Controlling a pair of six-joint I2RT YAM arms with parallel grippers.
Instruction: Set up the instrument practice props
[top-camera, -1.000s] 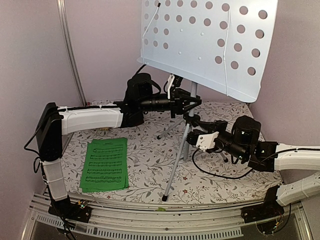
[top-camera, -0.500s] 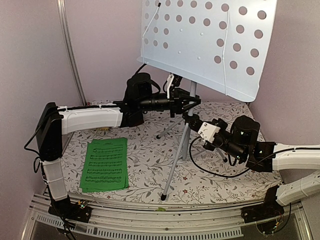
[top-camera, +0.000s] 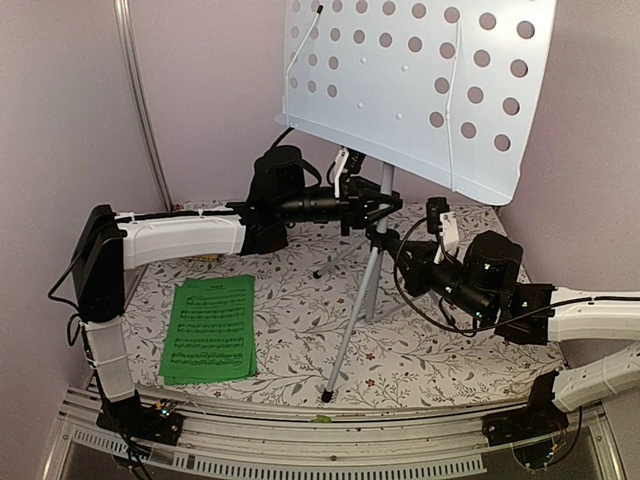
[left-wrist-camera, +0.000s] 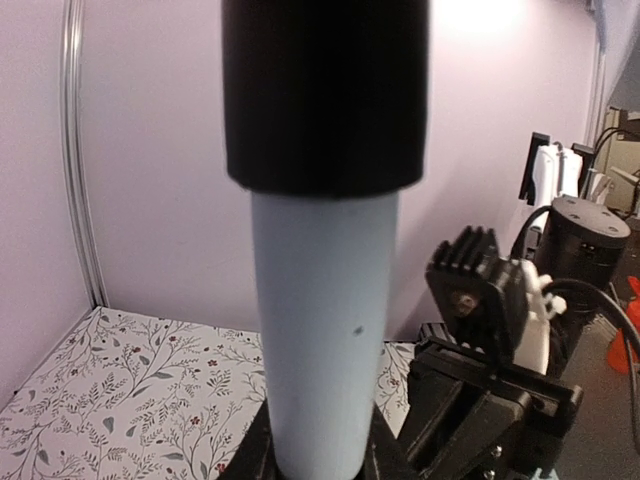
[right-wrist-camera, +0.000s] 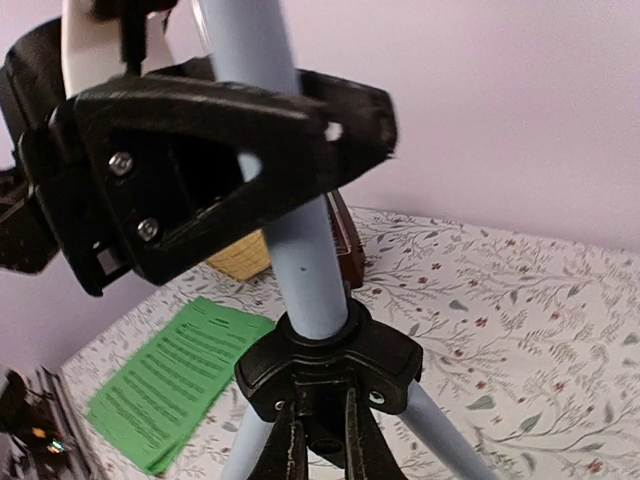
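Observation:
The pale blue music stand (top-camera: 420, 90) stands upright mid-table on its silver tripod legs (top-camera: 347, 335). My left gripper (top-camera: 375, 207) is shut on its pole (left-wrist-camera: 320, 330), just below a black collar. My right gripper (top-camera: 393, 244) is shut on the side of the black tripod hub (right-wrist-camera: 330, 365), its fingers (right-wrist-camera: 292, 450) pinching a knob there. The green sheet-music booklet (top-camera: 210, 328) lies flat at the front left and also shows in the right wrist view (right-wrist-camera: 170, 375). The reddish-brown metronome (right-wrist-camera: 346, 240) peeks out behind the pole and is hidden in the top view.
A tan woven straw mat (right-wrist-camera: 240, 257) lies next to the metronome at the back left. A floral cloth (top-camera: 300, 330) covers the table. Pale walls close the left, back and right. A metal rail (top-camera: 330, 430) runs along the near edge.
My right gripper has rolled its wrist and closed on the tripod hub. The left gripper, the stand and the booklet have not moved.

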